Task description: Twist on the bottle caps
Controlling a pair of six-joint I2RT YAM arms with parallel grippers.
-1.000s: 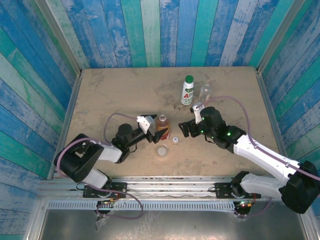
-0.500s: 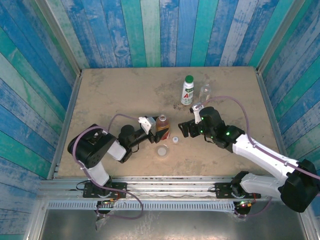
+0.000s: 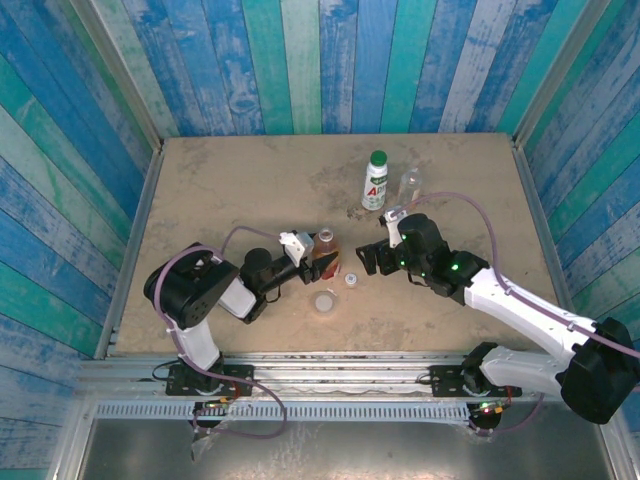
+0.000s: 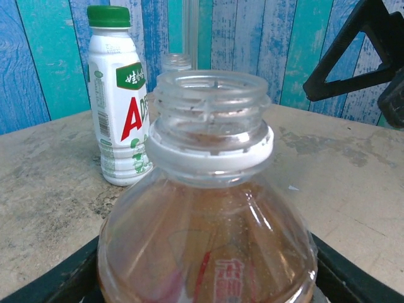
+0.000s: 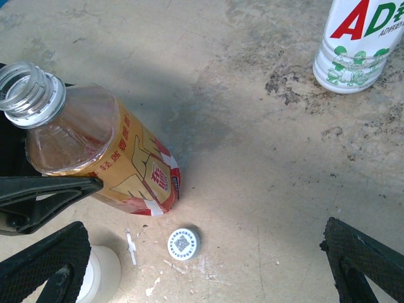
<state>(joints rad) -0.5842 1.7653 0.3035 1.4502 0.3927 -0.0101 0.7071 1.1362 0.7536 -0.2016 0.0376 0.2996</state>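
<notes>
- At worktop (image 3: pixel 230 190) centre: left pincer (image 3: pixel 316 262) has a finger against each side of the amber bottle (image 4: pixel 208 240); reads as a grip on its body; bottle stands upright, neck open, no cap on it
- Right pincer (image 5: pixel 203 235) spread wide, holding nothing; hangs over the tiny white cap (image 5: pixel 183 244), which lies flat just beside the amber bottle's base
- Pale grey cap (image 3: pixel 324 301) on the worktop near both pincers, partly under a right finger in the right wrist view
- White bottle (image 3: pixel 375 188) upright further back, green cap (image 4: pixel 108 16) already on it; clear bottle (image 3: pixel 410 181) beside it, neck bare
- Risk 1: upright open bottle with liquid inside; a tilt or a slip on the round body = spill
- Risk 2: wrong cap; grey one looks too big for the amber neck, my guess is the tiny white one fits; grabbing the grey one wastes a cycle
- Risk 3: caps lie flat and low; fingers may scrape the worktop or flick the cap away
- Risk 4: both pincers crowded round one spot; contact could knock the bottle loose
</notes>
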